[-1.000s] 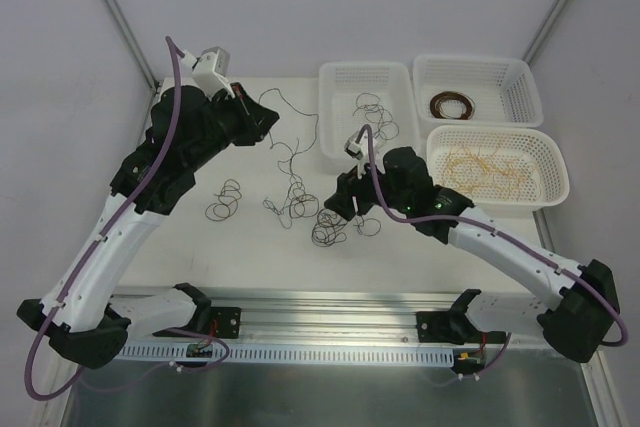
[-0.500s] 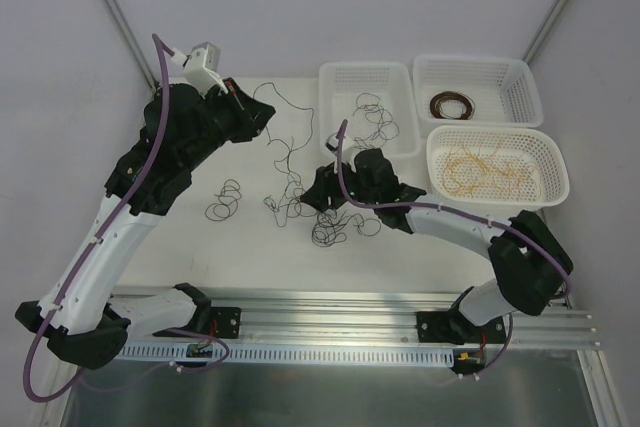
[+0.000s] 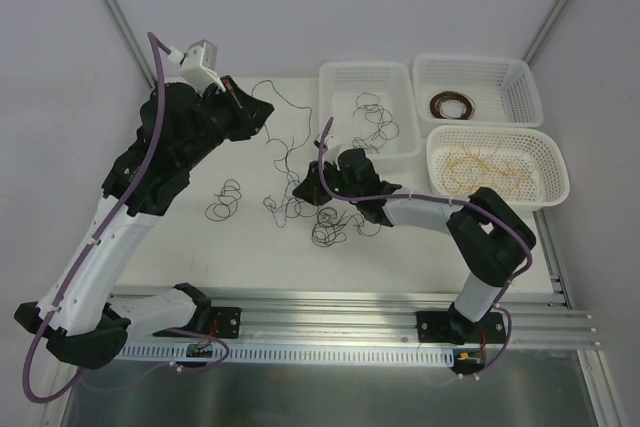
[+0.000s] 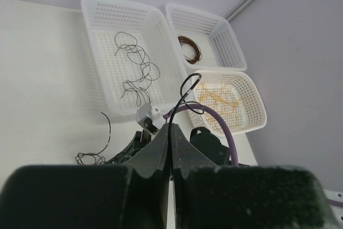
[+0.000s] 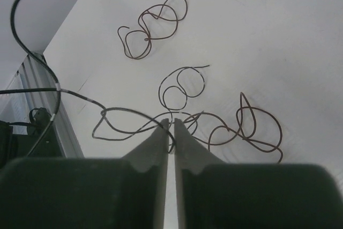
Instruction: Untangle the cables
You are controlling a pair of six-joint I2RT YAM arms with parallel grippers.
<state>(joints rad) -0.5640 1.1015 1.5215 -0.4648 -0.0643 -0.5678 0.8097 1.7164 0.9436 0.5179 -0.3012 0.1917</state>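
Your left hand (image 4: 171,128) is clamped tight on one thin black curly wire (image 4: 181,90), up in the upper left of the top view. Your right hand (image 5: 169,124) is closing above the tangle of thin dark curly wires (image 3: 328,230), mid-frame on the white tabletop (image 3: 250,252).

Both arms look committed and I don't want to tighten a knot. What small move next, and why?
Probably ease the left gripper a little away from the tangle. It is shut on a black wire that trails slack down to the tangle, where the right gripper is closing, so pulling should draw that wire free.
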